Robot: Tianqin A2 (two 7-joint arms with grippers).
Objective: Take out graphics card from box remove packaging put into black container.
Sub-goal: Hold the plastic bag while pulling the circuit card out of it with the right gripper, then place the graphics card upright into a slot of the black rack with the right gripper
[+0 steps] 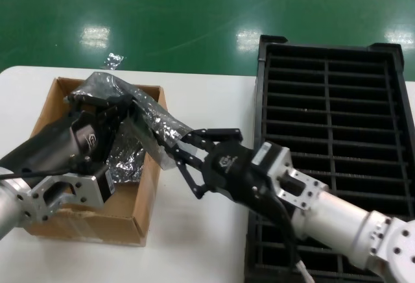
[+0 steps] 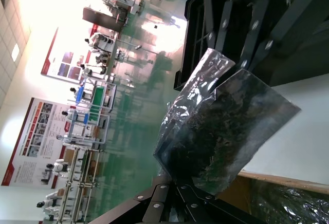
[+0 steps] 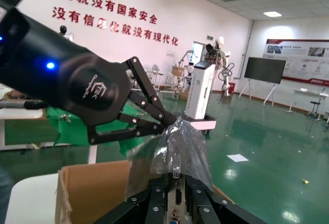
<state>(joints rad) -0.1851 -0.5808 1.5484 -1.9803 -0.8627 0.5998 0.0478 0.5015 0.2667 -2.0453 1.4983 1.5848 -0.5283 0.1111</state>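
Observation:
The packaging (image 1: 139, 111), a crinkly grey-silver bag, hangs stretched above the brown box (image 1: 91, 221) between both grippers. My left gripper (image 1: 128, 104) is shut on the bag's far end over the box; its own view shows the bag (image 2: 221, 131) rising from its closed jaws (image 2: 177, 185). At the box's right wall my right gripper (image 1: 172, 150) is shut on the graphics card. The card's silver bracket (image 3: 177, 196) with its ports sits between the closed fingers, and the bag (image 3: 177, 149) covers the rest of the card. The black container (image 1: 327, 101) lies to the right.
More crinkled silver plastic (image 1: 126, 159) lies inside the box. A small scrap of foil (image 1: 113, 59) sits on the green floor beyond the white table (image 1: 207, 101). The right arm (image 1: 337, 221) lies over the container's near half.

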